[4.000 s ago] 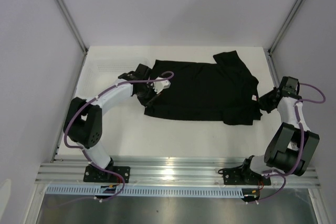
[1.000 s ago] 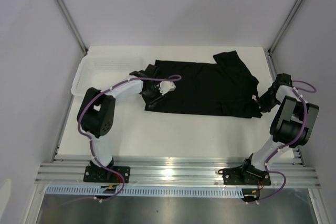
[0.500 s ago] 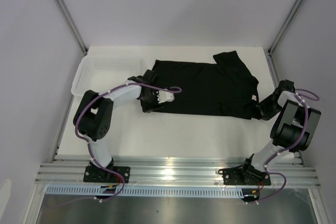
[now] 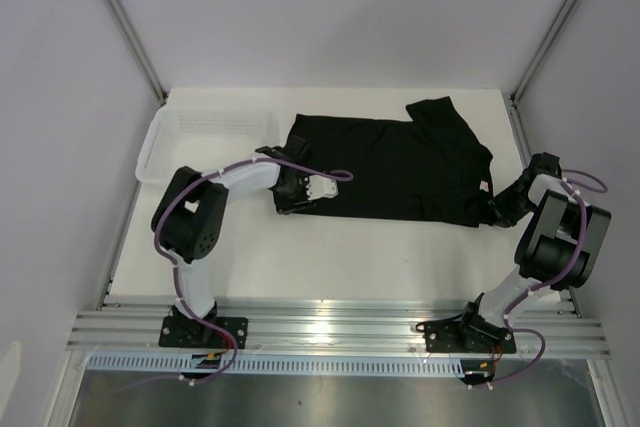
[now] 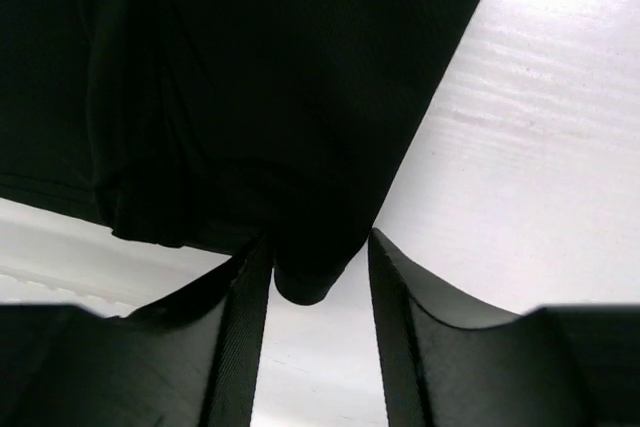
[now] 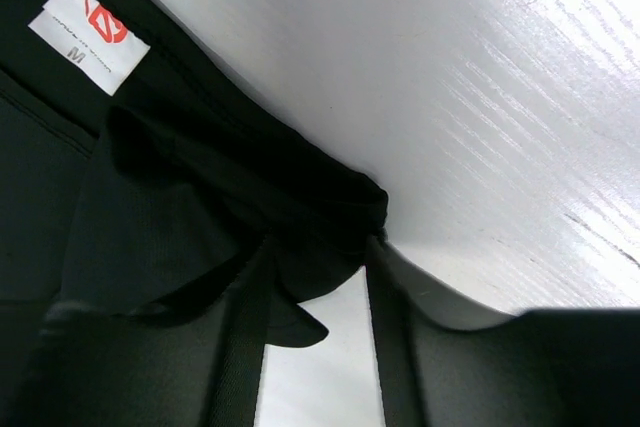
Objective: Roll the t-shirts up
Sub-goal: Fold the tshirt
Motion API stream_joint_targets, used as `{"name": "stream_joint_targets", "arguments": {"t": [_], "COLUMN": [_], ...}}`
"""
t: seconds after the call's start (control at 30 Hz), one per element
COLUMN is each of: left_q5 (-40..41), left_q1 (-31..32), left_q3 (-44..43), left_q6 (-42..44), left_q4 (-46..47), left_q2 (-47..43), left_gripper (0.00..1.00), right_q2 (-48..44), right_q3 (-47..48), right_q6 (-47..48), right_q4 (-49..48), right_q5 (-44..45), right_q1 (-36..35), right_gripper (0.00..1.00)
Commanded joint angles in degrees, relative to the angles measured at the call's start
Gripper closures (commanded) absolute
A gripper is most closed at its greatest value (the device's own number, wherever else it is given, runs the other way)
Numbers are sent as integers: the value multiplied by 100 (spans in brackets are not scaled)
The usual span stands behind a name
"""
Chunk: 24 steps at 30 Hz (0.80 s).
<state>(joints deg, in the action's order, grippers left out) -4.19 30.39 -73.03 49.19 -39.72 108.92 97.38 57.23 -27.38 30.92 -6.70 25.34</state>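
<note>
One black t-shirt (image 4: 400, 167) lies spread across the white table, a sleeve folded over at its far right and its pale neck label (image 4: 483, 187) at the right edge. My left gripper (image 4: 290, 195) sits at its near left corner. In the left wrist view this gripper (image 5: 320, 245) is open, and a rounded fold of t-shirt (image 5: 250, 77) pokes between the fingertips against the left finger. My right gripper (image 4: 497, 210) is at the near right corner. In the right wrist view it (image 6: 318, 247) straddles a bunched edge of t-shirt (image 6: 170, 207), near the label (image 6: 88, 35), with a wide gap.
A white mesh basket (image 4: 150, 152) stands at the table's left side, just behind my left arm. Bare white table runs along the near side between the shirt and the metal rail (image 4: 330, 327). Grey walls close in on both sides.
Over four seconds the shirt's near edge has stayed about where it was. Both grippers have settled onto its near corners, and in the last half second both jaws narrowed a little.
</note>
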Motion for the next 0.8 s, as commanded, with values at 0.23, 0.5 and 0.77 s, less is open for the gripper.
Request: {"name": "stream_joint_targets", "arguments": {"t": [0.23, 0.5, 0.77], "left_q5": [208, 111, -197], "left_q1": [72, 19, 46], "left_q3": [-440, 183, 544], "left_q6": [-217, -208, -463], "left_q4": [-229, -167, -510], "left_q2": [200, -494, -1048], "left_gripper": [99, 99, 99], "right_q2": [106, -333, -1124], "right_q3": [-221, -274, -607], "right_q6": [39, 189, 92], "right_q4": [-130, 195, 775], "right_q5": [292, 397, 573], "right_q1": [41, 58, 67], "right_gripper": [95, 100, 100]}}
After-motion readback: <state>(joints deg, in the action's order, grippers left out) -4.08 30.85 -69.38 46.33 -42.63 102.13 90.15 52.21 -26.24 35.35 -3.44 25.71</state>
